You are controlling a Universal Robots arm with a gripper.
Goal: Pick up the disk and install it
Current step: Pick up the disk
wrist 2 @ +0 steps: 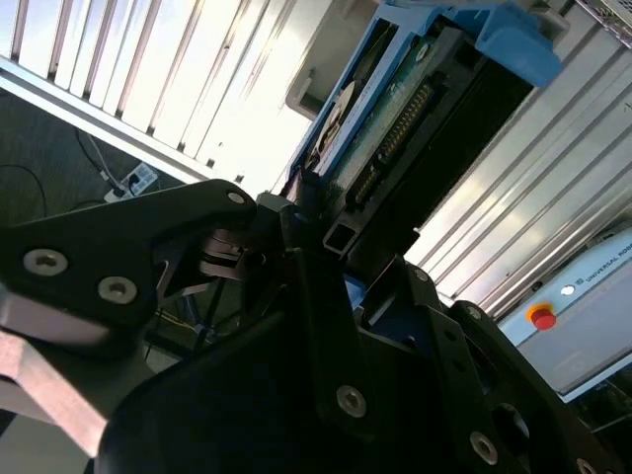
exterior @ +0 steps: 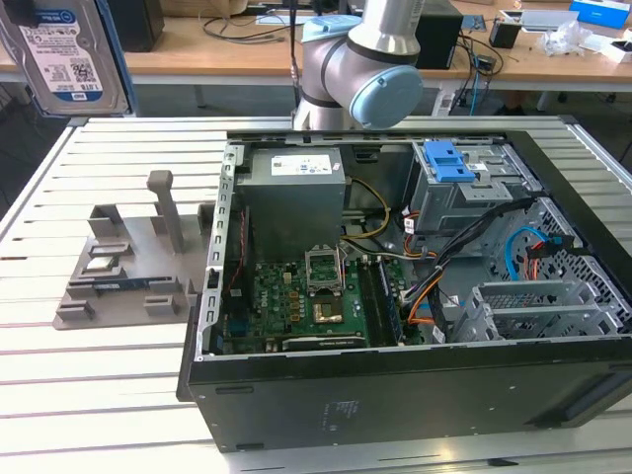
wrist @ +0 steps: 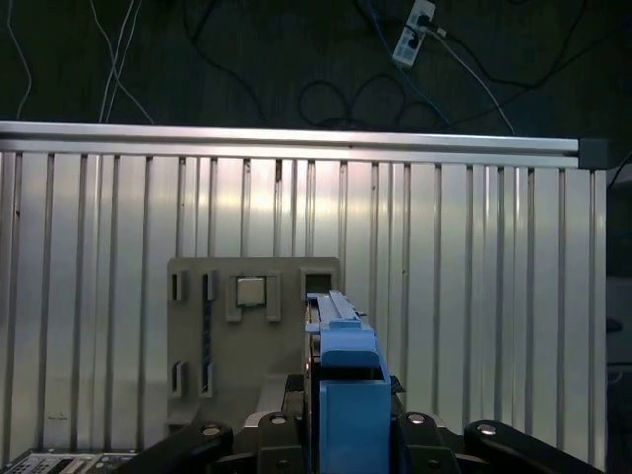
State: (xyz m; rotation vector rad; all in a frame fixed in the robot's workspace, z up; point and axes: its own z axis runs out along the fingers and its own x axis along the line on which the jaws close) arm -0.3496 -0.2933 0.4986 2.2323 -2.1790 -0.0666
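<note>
The disk [exterior: 64, 54] hangs high in the air at the exterior view's upper left, its white-and-blue label facing the camera and blue rails along its sides. In both wrist views I see it edge-on: in the second wrist view the disk [wrist 2: 390, 118] shows its green circuit board and a blue rail, and in the first wrist view the disk [wrist: 341, 385] shows its blue rail end. My gripper [wrist 2: 316, 222] [wrist: 341, 430] is shut on the disk, with a black finger on either side of it.
An open computer case [exterior: 395, 395] lies on the slatted metal table [exterior: 99, 395]. Inside are a grey power-supply box [exterior: 296, 188], the motherboard and a drive cage with a blue latch [exterior: 449, 163]. A grey fixture [exterior: 128, 267] [wrist: 252, 326] sits beside the case, below the held disk.
</note>
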